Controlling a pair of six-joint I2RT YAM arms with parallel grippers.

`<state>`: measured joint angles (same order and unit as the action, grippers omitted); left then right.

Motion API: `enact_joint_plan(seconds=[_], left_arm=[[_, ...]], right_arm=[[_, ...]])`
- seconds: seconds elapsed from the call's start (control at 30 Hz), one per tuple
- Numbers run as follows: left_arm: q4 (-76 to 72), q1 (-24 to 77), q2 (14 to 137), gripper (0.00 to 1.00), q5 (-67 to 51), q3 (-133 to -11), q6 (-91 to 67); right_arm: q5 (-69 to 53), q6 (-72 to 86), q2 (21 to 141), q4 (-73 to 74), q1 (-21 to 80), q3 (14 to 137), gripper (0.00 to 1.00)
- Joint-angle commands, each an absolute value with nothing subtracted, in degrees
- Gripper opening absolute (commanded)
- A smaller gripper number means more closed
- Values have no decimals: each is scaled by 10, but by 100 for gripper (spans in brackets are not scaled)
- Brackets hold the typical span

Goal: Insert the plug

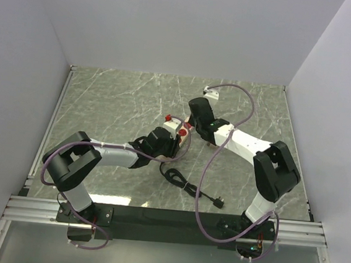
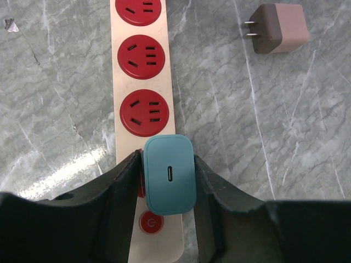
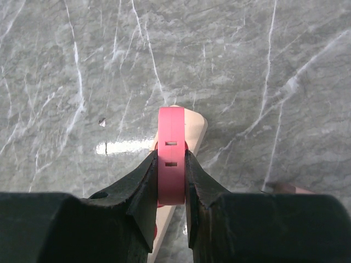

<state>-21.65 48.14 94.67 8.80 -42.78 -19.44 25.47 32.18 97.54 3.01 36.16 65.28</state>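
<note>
Left wrist view has the left pincer [image 2: 166, 164] clamped on the teal charger [image 2: 169, 181], over the power strip [image 2: 141, 82] socket beside the switch [image 2: 151, 223], seemingly nearly seated but not released, while the right pincer [image 3: 171, 164] grips a pink slotted block [image 3: 171, 131].

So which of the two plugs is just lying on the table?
The brown-and-pink plug, lying alone on the table, prongs toward the power strip. The teal plug is pinched in the left gripper over that strip.
</note>
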Motion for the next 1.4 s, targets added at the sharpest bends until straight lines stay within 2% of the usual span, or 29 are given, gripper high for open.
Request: enact_joint_plan(seconds=[0.0, 0.8, 1.37], left_arm=[[-206, 499, 960, 45, 61, -446, -214], [-192, 505, 963, 41, 81, -449, -215], [-195, 509, 957, 41, 89, -443, -225]], right_arm=[[285, 333, 993, 31, 371, 687, 0], [348, 349, 1057, 81, 387, 732, 0], [390, 373, 1044, 91, 396, 737, 0]])
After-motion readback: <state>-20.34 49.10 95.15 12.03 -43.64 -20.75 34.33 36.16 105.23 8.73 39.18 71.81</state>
